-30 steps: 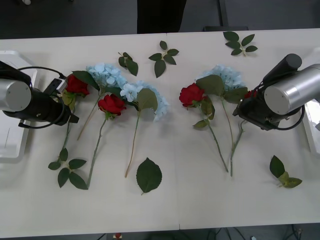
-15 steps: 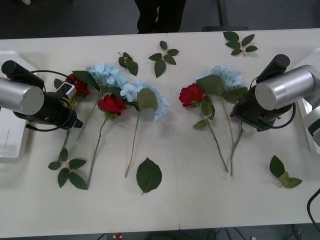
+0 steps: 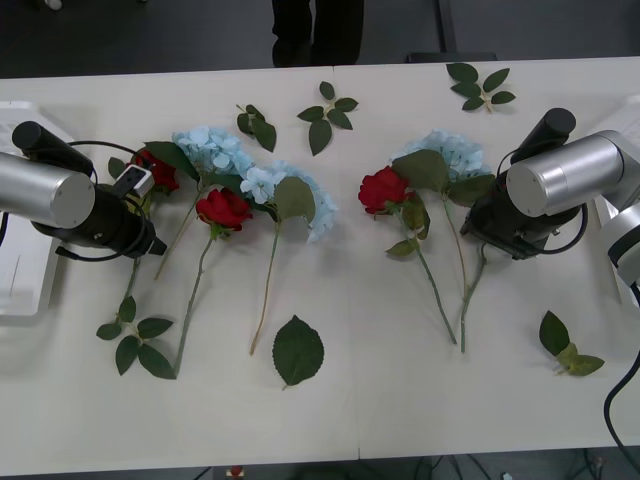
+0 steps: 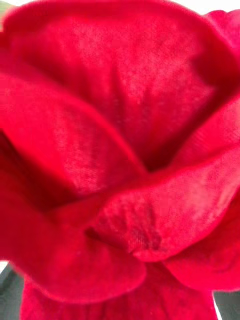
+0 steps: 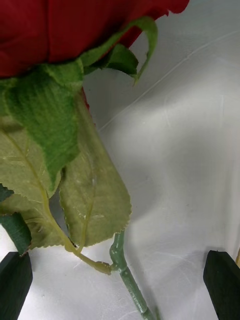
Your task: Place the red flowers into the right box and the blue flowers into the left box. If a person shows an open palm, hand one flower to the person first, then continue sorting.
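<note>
straddling a rose stem (image 5: 131, 286), left tool (image 5: 120, 287) gapes wide, empty; right tool's opening unclear.

My desk (image 3: 400, 420) is white, with a seam running from 12 to 6 o'clock just right of centre. Flowers lie flat across its middle band: at 9 o'clock, a red rose (image 3: 158, 170), a blue hydrangea (image 3: 210, 150), a second rose (image 3: 223, 208) and a second hydrangea (image 3: 300, 195); toward 3 o'clock, a third rose (image 3: 381, 188) and a third hydrangea (image 3: 452, 150). Loose leaf sprigs (image 3: 328, 110) rest at 12, 1, 4 and 8 o'clock; a single leaf (image 3: 298, 351) lies at 6. The left box (image 3: 22, 290) sits at the 9 o'clock edge.
</note>
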